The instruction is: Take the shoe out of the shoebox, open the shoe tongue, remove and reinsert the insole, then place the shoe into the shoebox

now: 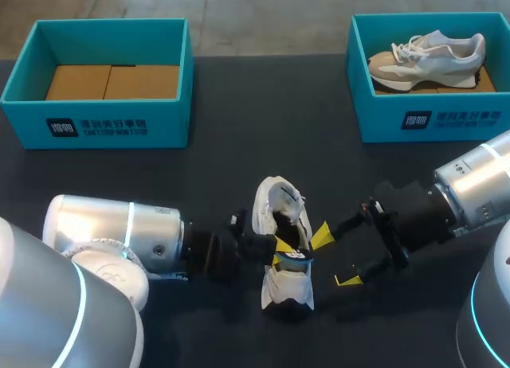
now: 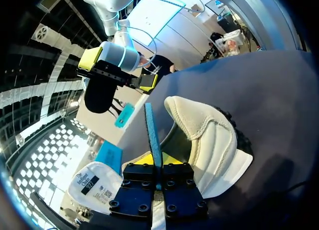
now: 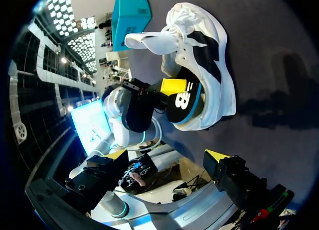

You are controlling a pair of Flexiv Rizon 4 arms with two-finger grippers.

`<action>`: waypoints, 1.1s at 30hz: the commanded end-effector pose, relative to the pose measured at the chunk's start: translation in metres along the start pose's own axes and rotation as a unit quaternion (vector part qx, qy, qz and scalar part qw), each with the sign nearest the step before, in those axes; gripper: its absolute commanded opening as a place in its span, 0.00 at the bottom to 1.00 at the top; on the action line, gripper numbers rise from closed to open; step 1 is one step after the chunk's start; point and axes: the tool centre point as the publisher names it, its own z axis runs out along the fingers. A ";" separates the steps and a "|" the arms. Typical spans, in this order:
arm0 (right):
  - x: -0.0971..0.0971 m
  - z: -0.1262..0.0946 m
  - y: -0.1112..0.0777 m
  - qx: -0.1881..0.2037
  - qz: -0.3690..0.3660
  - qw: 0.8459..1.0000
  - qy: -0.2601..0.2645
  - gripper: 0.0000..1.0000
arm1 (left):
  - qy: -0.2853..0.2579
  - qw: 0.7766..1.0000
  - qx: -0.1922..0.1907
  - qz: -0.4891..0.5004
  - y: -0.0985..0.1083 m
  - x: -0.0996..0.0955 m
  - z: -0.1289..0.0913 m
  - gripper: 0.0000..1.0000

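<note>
1. While the white shoe [image 1: 275, 205] lies mid-table, the left gripper [image 1: 280, 252] is clamped on the insole [image 1: 296, 255], which looks only partly out, hard to tell
2. Right gripper [image 1: 335, 258] sits at the shoe's 3 o'clock, fingers wide apart, gripping nothing
3. Open shoebox [image 1: 171, 105] at 10 o'clock, second shoebox [image 1: 478, 117] with another shoe [image 1: 430, 57] at 2 o'clock

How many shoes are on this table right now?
2. A white and black sneaker lies on the dark table near the front; a beige and grey sneaker sits in the right teal cardboard shoebox.
</note>
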 end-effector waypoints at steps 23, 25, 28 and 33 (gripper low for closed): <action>0.000 0.001 0.000 -0.001 0.000 1.000 0.000 1.00 | -0.008 0.999 0.034 0.007 -0.036 -0.002 -0.017 0.24; 0.000 0.001 0.000 -0.001 0.000 1.000 0.000 1.00 | -0.008 0.999 0.034 0.007 -0.036 -0.002 -0.017 0.20; 0.000 0.001 0.000 -0.001 0.000 1.000 0.000 1.00 | -0.006 0.999 0.035 0.008 -0.037 -0.002 -0.018 0.00; 0.000 0.001 0.000 -0.001 0.000 1.000 0.000 1.00 | 0.001 0.999 0.033 0.015 -0.036 0.000 -0.015 0.00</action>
